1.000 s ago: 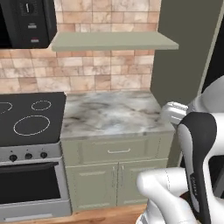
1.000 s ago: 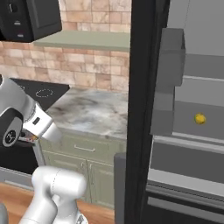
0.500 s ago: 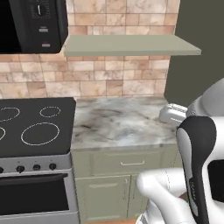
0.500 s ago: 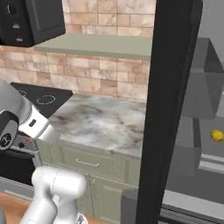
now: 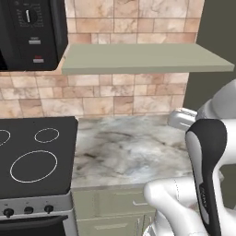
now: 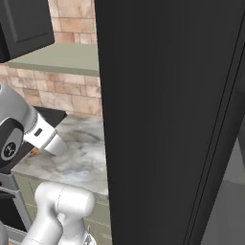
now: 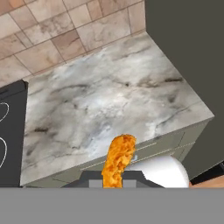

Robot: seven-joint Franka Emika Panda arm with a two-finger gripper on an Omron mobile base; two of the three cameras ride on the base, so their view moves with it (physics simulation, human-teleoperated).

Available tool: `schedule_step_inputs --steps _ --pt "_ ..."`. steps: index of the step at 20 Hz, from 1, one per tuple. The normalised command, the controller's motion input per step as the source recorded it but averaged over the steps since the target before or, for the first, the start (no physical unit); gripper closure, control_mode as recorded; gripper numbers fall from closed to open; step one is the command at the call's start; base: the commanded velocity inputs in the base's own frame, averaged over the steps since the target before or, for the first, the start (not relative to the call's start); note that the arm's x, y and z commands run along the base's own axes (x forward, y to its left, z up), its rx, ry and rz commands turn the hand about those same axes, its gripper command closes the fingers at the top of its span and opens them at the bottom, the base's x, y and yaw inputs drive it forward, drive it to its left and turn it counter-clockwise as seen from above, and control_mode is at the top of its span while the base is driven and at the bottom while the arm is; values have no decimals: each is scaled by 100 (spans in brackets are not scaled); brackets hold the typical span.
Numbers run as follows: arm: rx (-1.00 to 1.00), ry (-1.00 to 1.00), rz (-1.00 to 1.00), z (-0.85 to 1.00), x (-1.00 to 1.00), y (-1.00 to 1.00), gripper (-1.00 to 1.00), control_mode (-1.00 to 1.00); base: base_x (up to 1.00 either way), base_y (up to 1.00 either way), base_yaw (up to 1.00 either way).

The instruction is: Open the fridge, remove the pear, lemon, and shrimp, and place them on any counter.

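Pinched between the nearly closed fingers of the gripper (image 7: 114, 183), the thin orange shrimp (image 7: 117, 159) is held in front of the grey-veined marble counter (image 7: 105, 105); if released there, it could be dropped to the floor.

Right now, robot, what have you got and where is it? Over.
End effector shut on the shrimp. Shrimp hangs in front of the counter, near its front edge, not set down yet. Nothing on the marble.
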Motion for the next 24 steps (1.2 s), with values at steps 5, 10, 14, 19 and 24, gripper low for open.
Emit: schedule_step_inputs --steps 5,10,14,19,24 --pt "0 0 0 0 0 0 100 100 2 0 0" --pt "0 0 0 0 0 0 100 100 0 0 0" --pt "0 4 0 -8 15 0 100 -100 0 0 0" --pt "0 6 0 -49 35 0 100 -100 0 0 0" --pt "0 5 0 -55 56 7 100 -100 0 0 0"
